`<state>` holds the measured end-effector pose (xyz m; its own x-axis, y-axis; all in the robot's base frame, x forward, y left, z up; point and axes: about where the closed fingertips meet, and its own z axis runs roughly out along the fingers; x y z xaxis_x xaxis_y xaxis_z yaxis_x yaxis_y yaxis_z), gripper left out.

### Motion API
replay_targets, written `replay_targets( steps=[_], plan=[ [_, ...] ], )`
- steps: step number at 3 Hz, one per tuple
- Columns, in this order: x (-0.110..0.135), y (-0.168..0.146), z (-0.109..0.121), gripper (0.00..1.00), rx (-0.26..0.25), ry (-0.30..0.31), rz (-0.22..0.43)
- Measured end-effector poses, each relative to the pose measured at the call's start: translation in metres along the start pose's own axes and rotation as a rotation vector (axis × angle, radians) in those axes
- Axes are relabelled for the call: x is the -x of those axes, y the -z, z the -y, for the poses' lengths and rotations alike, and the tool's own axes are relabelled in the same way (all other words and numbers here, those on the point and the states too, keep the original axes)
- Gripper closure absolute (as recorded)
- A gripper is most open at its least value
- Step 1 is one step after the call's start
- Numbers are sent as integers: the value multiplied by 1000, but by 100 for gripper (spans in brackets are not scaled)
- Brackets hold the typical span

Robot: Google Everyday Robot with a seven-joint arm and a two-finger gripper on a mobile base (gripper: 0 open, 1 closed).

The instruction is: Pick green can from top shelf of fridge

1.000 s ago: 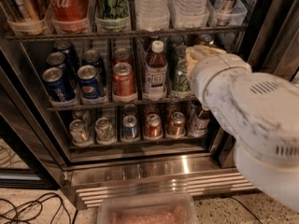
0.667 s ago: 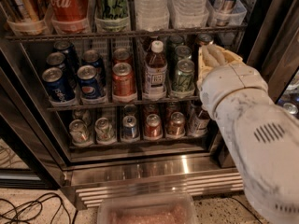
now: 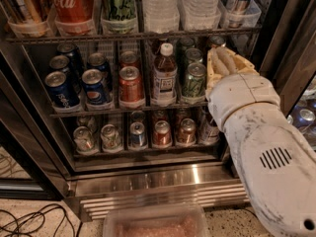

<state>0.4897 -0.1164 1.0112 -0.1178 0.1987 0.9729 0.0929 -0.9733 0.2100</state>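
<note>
The green can [image 3: 118, 3], tall, slim and light green with black lettering, stands in a clear tub on the top shelf [image 3: 133, 35] of the fridge [image 3: 163, 189], just right of the red Coca-Cola can [image 3: 72, 3]. Its top is cut off by the picture's edge. My gripper [image 3: 224, 59] is at the right end of the middle rack, just below the top shelf's front rail. It is well to the right of and lower than the green can. It holds nothing that I can see. My white arm [image 3: 261, 147] fills the lower right.
Water bottles [image 3: 160, 6] in tubs stand between the green can and my gripper. The middle rack holds Pepsi cans [image 3: 61, 89], a brown bottle [image 3: 164, 75] and short green cans [image 3: 194, 80]. A clear tub [image 3: 153, 225] and cables [image 3: 29, 221] lie on the floor.
My gripper has moved a little right and up along the middle rack's right end, and the arm behind it has swung down. The cans have not moved.
</note>
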Motion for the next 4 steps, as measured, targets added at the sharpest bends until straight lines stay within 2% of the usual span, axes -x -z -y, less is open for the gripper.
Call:
replay_targets(
  steps=[1, 2, 4],
  plan=[
    [-2, -8, 7, 100, -6, 7, -40],
    [-4, -29, 28, 100, -27, 14, -107],
    [-23, -73, 94, 100, -123, 17, -240]
  ],
)
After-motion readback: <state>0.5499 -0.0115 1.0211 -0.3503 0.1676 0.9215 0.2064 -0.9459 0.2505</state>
